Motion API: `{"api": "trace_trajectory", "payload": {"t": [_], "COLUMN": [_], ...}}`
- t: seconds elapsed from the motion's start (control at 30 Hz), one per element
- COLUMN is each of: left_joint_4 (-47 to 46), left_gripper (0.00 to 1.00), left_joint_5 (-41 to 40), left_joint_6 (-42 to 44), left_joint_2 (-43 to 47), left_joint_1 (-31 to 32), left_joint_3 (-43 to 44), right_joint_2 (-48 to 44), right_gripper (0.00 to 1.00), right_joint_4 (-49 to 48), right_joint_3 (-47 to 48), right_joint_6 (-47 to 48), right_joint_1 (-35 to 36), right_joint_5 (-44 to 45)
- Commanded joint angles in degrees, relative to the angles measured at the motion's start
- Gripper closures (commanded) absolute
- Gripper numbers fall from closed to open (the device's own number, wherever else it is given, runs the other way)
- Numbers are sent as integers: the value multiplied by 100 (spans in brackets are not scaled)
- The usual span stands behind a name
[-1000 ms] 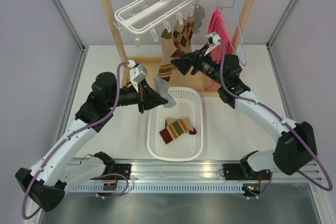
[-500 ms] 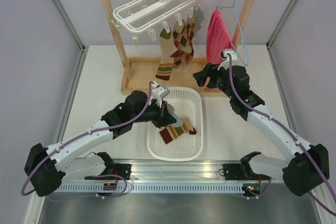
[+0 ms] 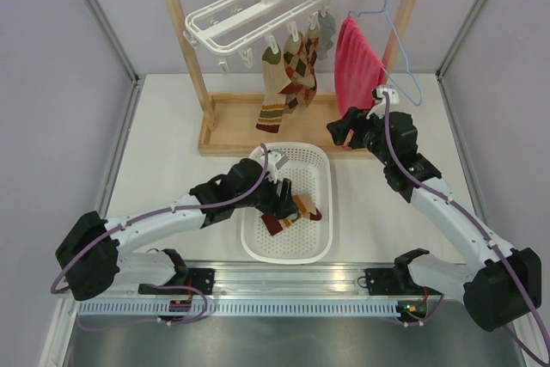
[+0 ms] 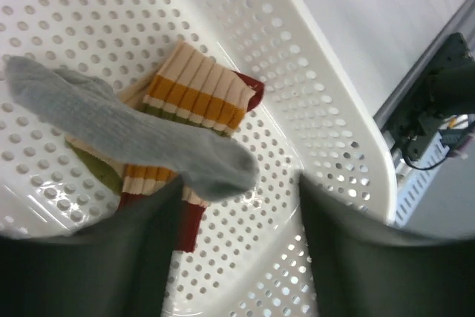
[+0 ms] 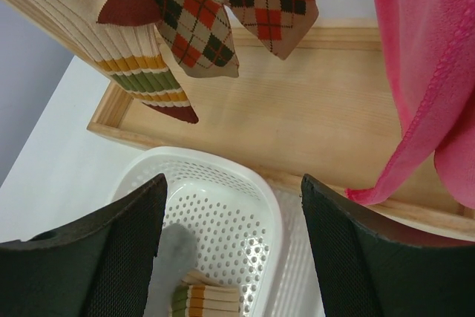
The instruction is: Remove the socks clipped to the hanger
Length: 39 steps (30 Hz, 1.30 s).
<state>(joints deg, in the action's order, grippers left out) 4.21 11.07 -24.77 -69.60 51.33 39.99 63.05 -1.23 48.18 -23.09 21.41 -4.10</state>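
The left pincer [image 4: 239,183] has sunk into the basket [image 4: 334,116] at lower centre and dropped the grey sock [image 4: 126,135] across a striped sock [image 4: 197,90], the right pincer [image 5: 234,180] has drawn back, both gape wide and empty, and other socks [image 3: 292,75] hang clipped to the hanger [image 3: 258,10] at upper centre.

Six socks show in all. Four are clipped to the one white hanger [image 3: 258,10] at 12 o'clock in the top view: one clipped striped sock [image 3: 272,102], two argyle socks [image 5: 197,31] and one clipped grey sock [image 3: 326,23]. Two lie in the single white perforated basket [image 3: 325,204] toward 6 o'clock: one loose striped sock [image 4: 197,94] and one loose grey sock [image 4: 126,128]. One pink towel [image 3: 357,58] and one blue wire hanger [image 3: 400,49] hang at 1 o'clock on the one wooden rack [image 3: 193,49]. There are two grippers: the left gripper [image 4: 239,183] and the right gripper [image 5: 234,183].
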Motion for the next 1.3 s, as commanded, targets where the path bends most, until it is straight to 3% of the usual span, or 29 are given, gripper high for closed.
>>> {"api": "trace_trajectory", "payload": {"t": [0.0,0.03,0.43,0.77,0.87,1.13,1.27], "left_joint_4": [35,236,529,-147,-735,-2853,-3907], "left_gripper": [20,0,0,0,0,0,0], "left_joint_5": [-736,-1086,-2389,-4016,-3736,-1891,-1144], "left_joint_6": [-212,-203,-71,148,289,464,833], "left_joint_2": [-45,-36,526,1336,1160,660,89], "left_joint_1": [105,140,193,88,-228,-1747,-1925], "left_joint_3": [281,308,282,-18,97,202,483], "right_joint_2": [6,15,102,146,164,85,111], "right_gripper": [23,23,23,23,23,23,23], "right_joint_4": [-17,-17,-79,-289,-360,-413,-491], "right_joint_3": [-20,-28,-107,-274,-292,-301,-362], "right_joint_6": [24,24,15,-90,-143,-187,-178], "right_joint_1": [-49,-66,-119,-154,-155,-172,-181], "right_joint_5": [-73,-74,-135,-284,-390,-574,-644]}}
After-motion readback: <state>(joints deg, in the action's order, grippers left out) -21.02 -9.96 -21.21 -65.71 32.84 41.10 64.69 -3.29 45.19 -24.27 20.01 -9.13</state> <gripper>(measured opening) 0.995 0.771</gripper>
